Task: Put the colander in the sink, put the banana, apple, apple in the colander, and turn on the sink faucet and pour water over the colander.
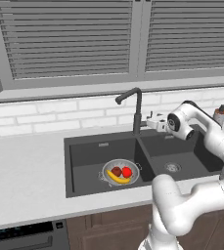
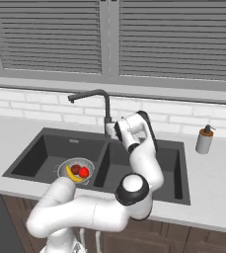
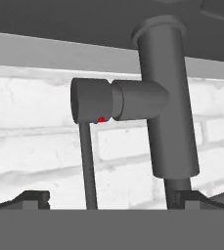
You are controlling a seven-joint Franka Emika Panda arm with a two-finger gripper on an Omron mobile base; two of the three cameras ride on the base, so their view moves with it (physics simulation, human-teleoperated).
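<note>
Behind the sink [image 1: 84, 183], the base of the sink faucet [image 1: 137, 110] is partly hidden by the end effector [image 1: 152, 121], whose fingers are hard to make out in the base views; its jaws stand spread, holding nothing. From the near right the arm reaches over the right basin, wrist bent left toward the faucet's side lever [image 3: 91, 101]. One colander [image 1: 120, 172] sits in the left basin, holding one banana [image 1: 118, 178] and two apples [image 1: 122, 171]. One soap pump bottle [image 2: 204, 139] stands far right on the counter [image 1: 20, 176]
</note>
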